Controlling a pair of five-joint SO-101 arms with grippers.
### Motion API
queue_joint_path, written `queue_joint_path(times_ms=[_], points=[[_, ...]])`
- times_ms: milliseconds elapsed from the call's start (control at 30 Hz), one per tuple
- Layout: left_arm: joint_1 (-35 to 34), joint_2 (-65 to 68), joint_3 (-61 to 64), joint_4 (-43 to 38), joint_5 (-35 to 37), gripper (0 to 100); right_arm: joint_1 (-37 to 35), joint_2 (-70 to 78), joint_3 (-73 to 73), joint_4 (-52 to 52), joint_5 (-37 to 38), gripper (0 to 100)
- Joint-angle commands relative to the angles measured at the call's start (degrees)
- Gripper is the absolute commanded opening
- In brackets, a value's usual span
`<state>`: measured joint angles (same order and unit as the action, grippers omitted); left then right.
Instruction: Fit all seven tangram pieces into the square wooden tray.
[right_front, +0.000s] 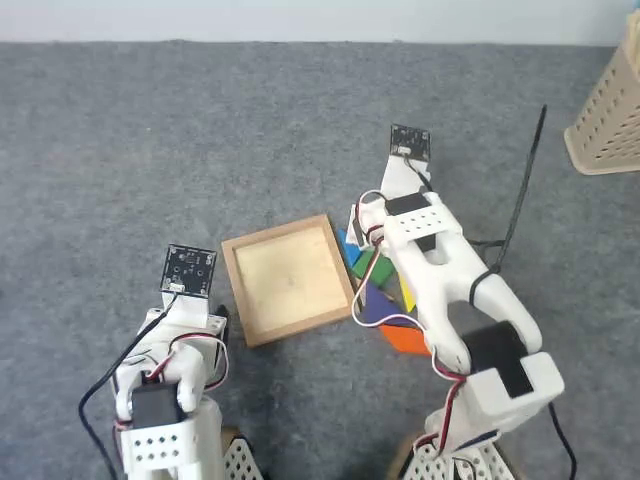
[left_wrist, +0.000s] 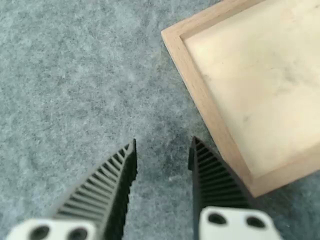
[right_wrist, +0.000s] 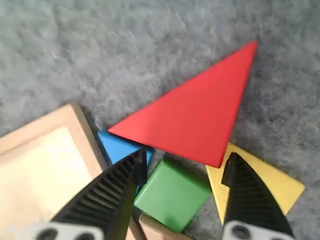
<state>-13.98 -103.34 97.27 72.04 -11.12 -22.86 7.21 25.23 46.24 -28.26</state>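
We see grey carpet under & btwn the left fingers, and the red triangle just ahead of the right fingers. Beige slotted basket stands well off to the right of the right fingers, on the carpet. Pale wall strip far beyond both.

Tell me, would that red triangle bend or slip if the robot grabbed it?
Probably stiff: the red triangle looks like a solid painted block with crisp edges. Its smooth, glossy face may slip when pinched. Being flat, it should slide, not roll, though the grey carpet may drag on it.
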Motion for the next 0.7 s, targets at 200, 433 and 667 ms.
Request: queue_joint_path(times_ms=[200,433,667], points=[[0.0,-0.4,-0.7,0.3,-0.3,17,2.8,-0.3,-4.2,-3.5,-0.8,25.0],[0.0,-0.4,-0.7,0.3,-0.3,17,2.8,-0.1,-4.1,-4.2,-0.6,24.7],[0.0,-0.4,-0.7,0.3,-0.3,17,2.8,4.4,-4.6,-7.0,-0.7,24.7]])
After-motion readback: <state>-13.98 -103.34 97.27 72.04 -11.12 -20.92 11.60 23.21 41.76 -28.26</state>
